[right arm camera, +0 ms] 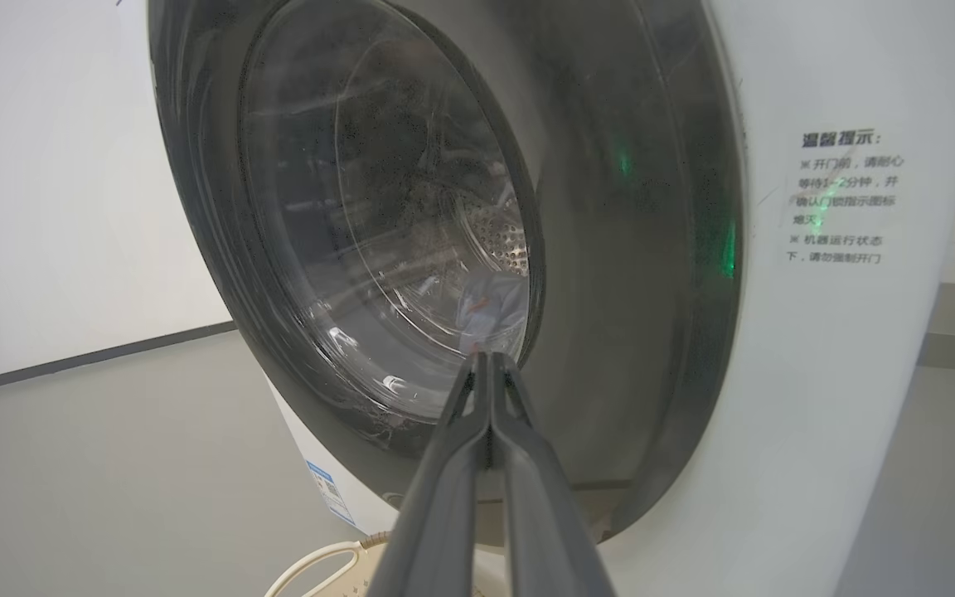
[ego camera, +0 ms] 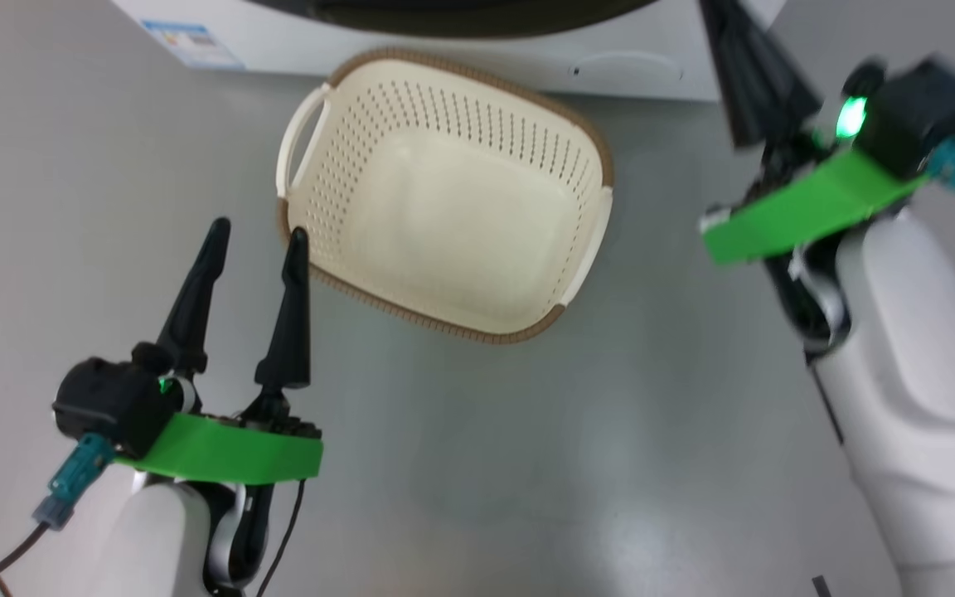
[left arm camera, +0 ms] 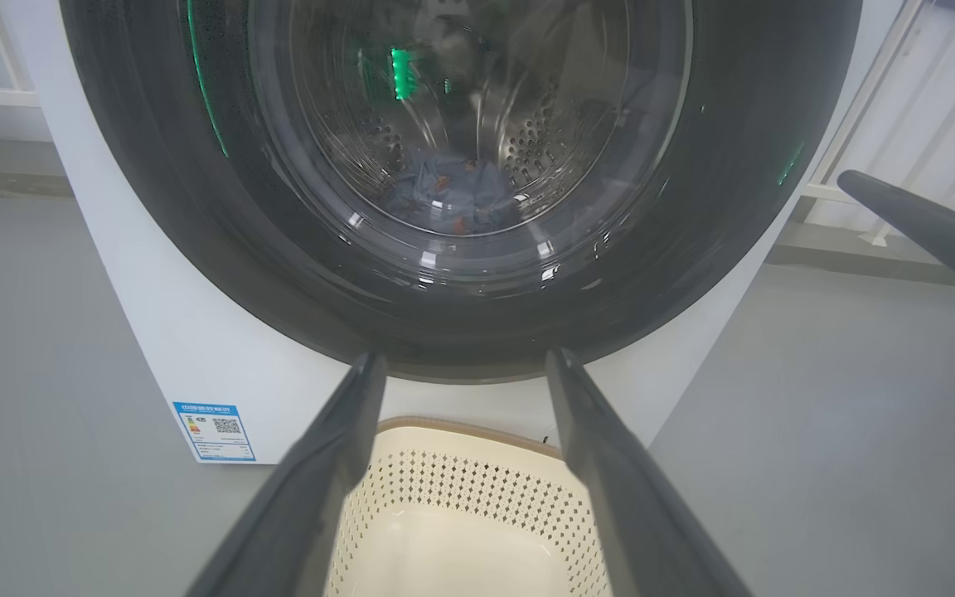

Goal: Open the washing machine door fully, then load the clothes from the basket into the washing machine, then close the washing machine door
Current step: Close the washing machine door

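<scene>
The washing machine stands ahead, and its door lies flat against the front. Through the glass, light blue clothes rest at the bottom of the steel drum, also seen as clothes in the right wrist view. The cream basket sits empty on the floor just before the machine. My left gripper is open and empty beside the basket's near left rim. My right gripper is shut on nothing, raised at the right and pointing at the door. Whether it touches the door I cannot tell.
Grey floor surrounds the basket and the machine. A blue label sticker sits low on the machine's front, and a white notice on its right edge. White railings stand behind to the right.
</scene>
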You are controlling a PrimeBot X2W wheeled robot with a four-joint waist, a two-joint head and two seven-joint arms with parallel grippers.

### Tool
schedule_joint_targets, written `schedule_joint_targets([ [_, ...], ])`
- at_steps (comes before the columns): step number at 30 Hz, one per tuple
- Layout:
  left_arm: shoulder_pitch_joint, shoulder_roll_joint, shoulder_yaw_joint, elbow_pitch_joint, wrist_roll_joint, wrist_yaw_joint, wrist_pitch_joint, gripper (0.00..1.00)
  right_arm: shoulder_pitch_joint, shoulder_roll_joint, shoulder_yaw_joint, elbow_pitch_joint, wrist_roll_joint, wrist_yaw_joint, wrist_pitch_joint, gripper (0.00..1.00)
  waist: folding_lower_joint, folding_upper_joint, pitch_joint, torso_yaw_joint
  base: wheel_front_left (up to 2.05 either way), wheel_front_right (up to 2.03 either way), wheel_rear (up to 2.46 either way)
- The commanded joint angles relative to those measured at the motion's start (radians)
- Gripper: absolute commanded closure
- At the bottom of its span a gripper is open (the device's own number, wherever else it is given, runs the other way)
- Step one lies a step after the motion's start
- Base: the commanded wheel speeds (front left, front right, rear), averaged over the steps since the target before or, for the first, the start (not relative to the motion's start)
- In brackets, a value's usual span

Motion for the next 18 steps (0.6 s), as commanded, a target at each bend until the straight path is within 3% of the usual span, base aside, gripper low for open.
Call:
schedule_joint_targets([
  [1,0.029,0.028,0.045,-0.013,0.010,-0.002,-0.006,0.00,0.071,0.022,0.025,-0.027,0.015,-0.006,-0.003,1.00,0.0000,0.0000,-0.068,-0.023,0.00,0.00,0.00],
  [5,0.057,0.035,0.069,-0.004,0.016,-0.002,-0.006,0.00,0.157,0.035,0.020,-0.033,0.022,-0.006,-0.003,1.00,0.0000,0.0000,-0.123,-0.043,0.00,0.00,0.00],
  [6,0.065,0.036,0.075,-0.002,0.017,-0.002,-0.006,0.00,0.178,0.039,0.018,-0.033,0.023,-0.006,-0.003,0.95,0.0000,0.0000,-0.136,-0.048,0.00,0.00,0.00],
  [7,0.072,0.036,0.081,0.000,0.019,-0.002,-0.006,0.00,0.199,0.042,0.013,-0.034,0.023,-0.006,-0.003,0.69,0.0000,0.0000,-0.149,-0.052,0.00,0.00,0.00],
  [8,0.080,0.037,0.087,0.004,0.021,-0.002,-0.006,0.00,0.220,0.048,0.004,-0.033,0.026,-0.006,-0.003,0.56,0.0000,0.0000,-0.162,-0.056,0.00,0.00,0.00],
  [9,0.088,0.037,0.093,0.006,0.024,-0.002,-0.006,0.00,0.242,0.054,-0.010,-0.036,0.028,-0.006,-0.003,0.00,0.0000,0.0000,-0.176,-0.060,0.00,0.00,0.00],
  [18,0.161,0.035,0.136,0.032,0.047,-0.002,-0.006,0.00,0.437,0.074,-0.081,-0.065,-0.034,-0.006,-0.003,0.00,0.0000,0.0000,-0.297,-0.095,0.00,0.00,0.00],
])
